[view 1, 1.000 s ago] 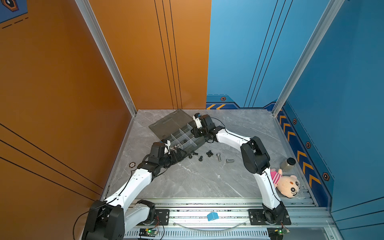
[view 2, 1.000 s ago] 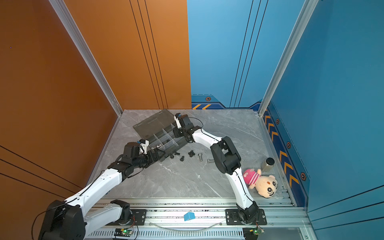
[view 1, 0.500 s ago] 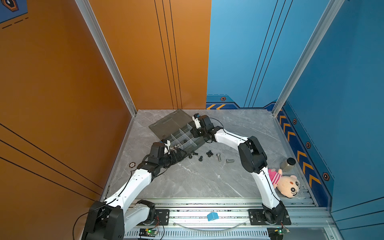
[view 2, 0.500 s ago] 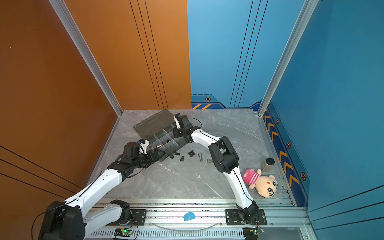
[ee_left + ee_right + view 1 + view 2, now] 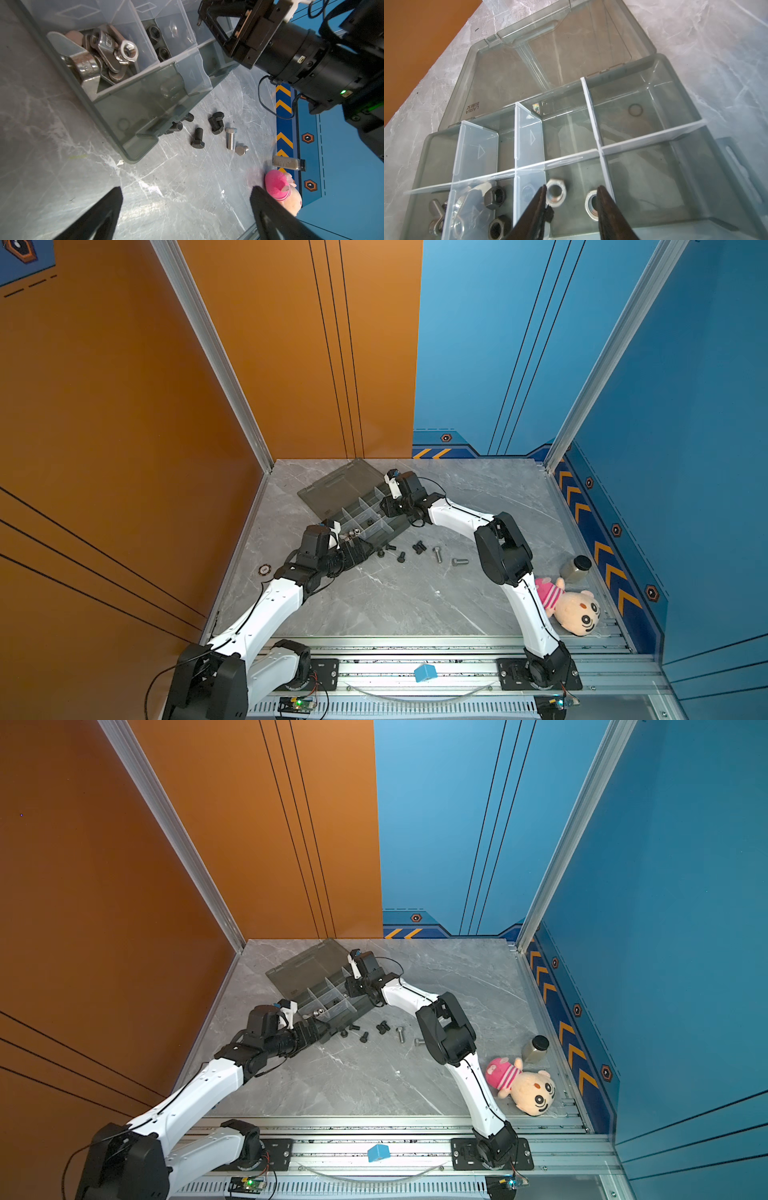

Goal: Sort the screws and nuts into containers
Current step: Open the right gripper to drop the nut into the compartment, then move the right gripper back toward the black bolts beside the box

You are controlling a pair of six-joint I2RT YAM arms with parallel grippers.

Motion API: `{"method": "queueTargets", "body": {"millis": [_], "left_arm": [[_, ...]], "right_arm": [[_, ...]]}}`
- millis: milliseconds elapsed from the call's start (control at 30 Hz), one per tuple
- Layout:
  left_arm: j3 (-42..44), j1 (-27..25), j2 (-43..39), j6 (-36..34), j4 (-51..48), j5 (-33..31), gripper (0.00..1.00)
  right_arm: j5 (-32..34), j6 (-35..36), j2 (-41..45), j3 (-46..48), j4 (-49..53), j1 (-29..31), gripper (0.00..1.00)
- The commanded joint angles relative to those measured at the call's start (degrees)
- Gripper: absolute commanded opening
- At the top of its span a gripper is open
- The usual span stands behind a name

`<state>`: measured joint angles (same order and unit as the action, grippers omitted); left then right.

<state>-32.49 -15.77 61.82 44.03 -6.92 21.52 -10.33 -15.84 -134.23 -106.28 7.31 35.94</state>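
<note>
The containers are smoky-grey translucent plastic, glossy and smooth, as is the flat lid. The dividers are clearer plastic, faintly frosted. The silver nuts and wing nuts are bright, polished metal. The black nuts and black screws are dull, dark metal with visible threads. The silver bolts have a satin sheen. The desk has a smooth, grey, marbled surface, lightly glossy and finely scratched. At the near right, the plush toy is soft cloth.
</note>
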Motion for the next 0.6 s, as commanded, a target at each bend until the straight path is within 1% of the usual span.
{"method": "queueTargets", "body": {"millis": [0, 167, 333, 433, 567], "left_arm": [[-1.45, -2.21, -0.66, 0.53, -2.65, -3.04, 0.98], [-2.22, -7.86, 0.13, 1.20, -5.59, -9.81, 0.98], [-3.48, -14.05, 2.82, 1.83, -7.01, -17.43, 0.98], [-4.36, -16.78, 5.34, 1.85, -7.06, -20.21, 0.98], [-6.21, -19.47, 8.63, 1.39, -7.06, -22.35, 0.98]], "right_arm": [[-0.18, 0.78, 4.62, 1.38, 3.71, -0.76, 0.43], [-2.66, 0.18, 13.10, 10.86, -0.91, -1.86, 0.44], [-4.11, -0.33, 22.80, 20.16, -2.66, -3.02, 0.45], [-4.85, -0.32, 27.92, 25.60, -2.67, -3.83, 0.45], [-4.72, 0.07, 33.26, 31.53, -1.91, -4.03, 0.45]]}}
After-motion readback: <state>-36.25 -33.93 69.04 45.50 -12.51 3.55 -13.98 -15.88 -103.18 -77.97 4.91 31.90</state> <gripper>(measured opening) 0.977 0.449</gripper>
